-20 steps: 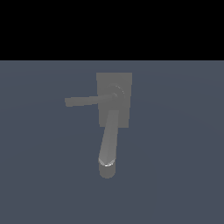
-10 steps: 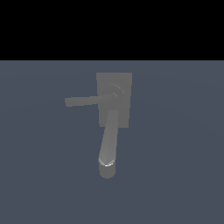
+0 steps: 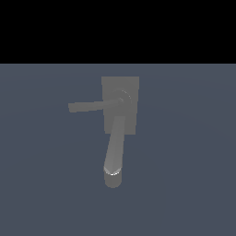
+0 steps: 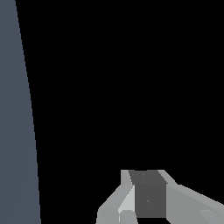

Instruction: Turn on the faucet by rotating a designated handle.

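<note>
The grey faucet [image 3: 130,85] stands on the blue-grey floor in the exterior view, with a flat rectangular base plate and a thick rounded spout [image 3: 114,152] coming toward the camera. The handle [image 3: 90,106], a thin straight bar with a squared end, juts from the round hub [image 3: 121,98] toward the exterior view's left. The arm does not show in the exterior view. In the wrist view only pale grey parts of my gripper [image 4: 148,192] show against black, and neither faucet nor handle appears there. How the jaws stand is unclear.
Blue-grey floor [image 3: 184,184] surrounds the faucet, with black background above it. A strip of the same floor [image 4: 15,131] shows along one edge of the wrist view.
</note>
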### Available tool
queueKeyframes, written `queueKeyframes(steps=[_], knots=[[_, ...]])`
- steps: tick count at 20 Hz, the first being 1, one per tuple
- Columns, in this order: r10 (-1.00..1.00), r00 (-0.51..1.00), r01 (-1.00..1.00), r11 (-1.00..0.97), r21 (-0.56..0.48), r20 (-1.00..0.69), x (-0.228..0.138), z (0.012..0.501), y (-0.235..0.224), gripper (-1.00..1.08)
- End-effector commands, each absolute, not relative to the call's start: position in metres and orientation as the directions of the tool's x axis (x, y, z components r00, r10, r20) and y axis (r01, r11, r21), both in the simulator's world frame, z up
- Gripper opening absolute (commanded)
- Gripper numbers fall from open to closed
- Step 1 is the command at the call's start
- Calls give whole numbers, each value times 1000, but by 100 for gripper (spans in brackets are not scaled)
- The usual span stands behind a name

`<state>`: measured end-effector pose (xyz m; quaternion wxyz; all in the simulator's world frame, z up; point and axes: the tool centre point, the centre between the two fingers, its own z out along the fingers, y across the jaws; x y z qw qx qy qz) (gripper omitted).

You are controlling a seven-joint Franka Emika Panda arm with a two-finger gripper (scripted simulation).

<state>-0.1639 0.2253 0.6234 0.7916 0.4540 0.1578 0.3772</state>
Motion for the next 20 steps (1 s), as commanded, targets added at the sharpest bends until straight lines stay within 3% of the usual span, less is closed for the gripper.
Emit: queueKeyframes(steps=[1,20], knots=[[740,668,-448,318,836,77,-162,620,227,-100],[723,691,-402,397,825,-11,-149,603,231,-100]])
